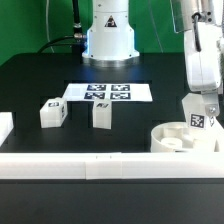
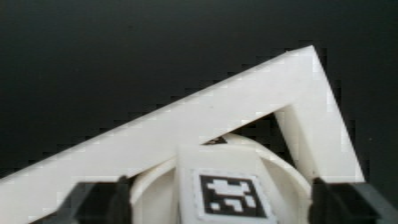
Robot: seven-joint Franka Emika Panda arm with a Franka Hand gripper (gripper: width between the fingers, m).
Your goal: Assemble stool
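gripper (image 1: 202,100): down low at the exterior view's right, right over the seat. The jaws are apart, 1 finger (image 2: 98,203) on each side of the leg with a sliver of gap showing in the wrist view, so it's clamped on nothing.
seat (image 1: 172,138): round white disc, flat on the black table (image 1: 40,75), tucked close to the border rail (image 1: 100,163) at the exterior view's right.
standing leg (image 1: 198,118): upright in the seat with its tag facing us. The wrist view has it dead centre between the fingers. How deep it sits in its socket, I cannot tell.
loose legs: 2 on the table, 1 (image 1: 53,112) toward the exterior view's left and 1 (image 1: 101,114) nearer the middle. Both are just in front of the marker board (image 1: 108,92) and well apart from the seat.
step in hand: my read is leg 1 going into its socket, with the jaws off it either for a fresh hold or because it's home.
next move: if it's not tight, close squarely on the leg's flat sides and keep it vertical. If it is, lift straight up clear of the top, then cross to the nearer loose leg.
risk: a sideways exit could nudge the leg crooked or shove the seat off the rail.
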